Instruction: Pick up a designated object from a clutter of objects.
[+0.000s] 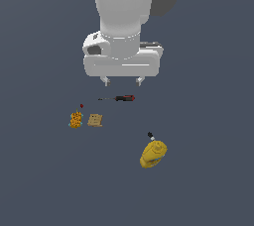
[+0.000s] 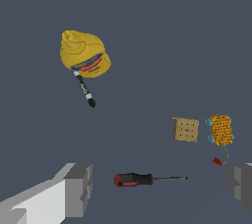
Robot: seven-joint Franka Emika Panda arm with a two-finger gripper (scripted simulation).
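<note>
In the exterior view, the big white robot arm (image 1: 130, 7) comes down from the top, and its hand (image 1: 122, 81) hangs in the air with its two short fingers (image 1: 104, 80) spread apart and nothing between them. Everything lies on a dark grey surface (image 1: 208, 180). Just below the hand in the picture lies a screwdriver (image 1: 119, 98) with a red and black handle, flat on its side, with its thin metal tip toward the exterior view's left. Lower down sits the small tan block (image 1: 95, 120), lying flat, with faint marks on its face. Just beside it, on the exterior view's left, is the orange bumpy lump (image 1: 76, 119) with a little red tip sticking up. They are very close, but I cannot tell if they touch. Well apart from them, toward the exterior view's right and lower, lies the bigger yellow thing (image 1: 153, 153) with a thin black stick beside it. In the wrist view, the two grey fingers (image 2: 78, 189) show at the edges, wide apart, with no thing held. The screwdriver (image 2: 147, 179) lies between them. The tan block (image 2: 186, 129) shows a grid of small dark dots, and the orange lump (image 2: 220, 129) sits right next to it with a small gap. The yellow thing (image 2: 83, 54) is far from both, with a thin black stick lying next to it.
</note>
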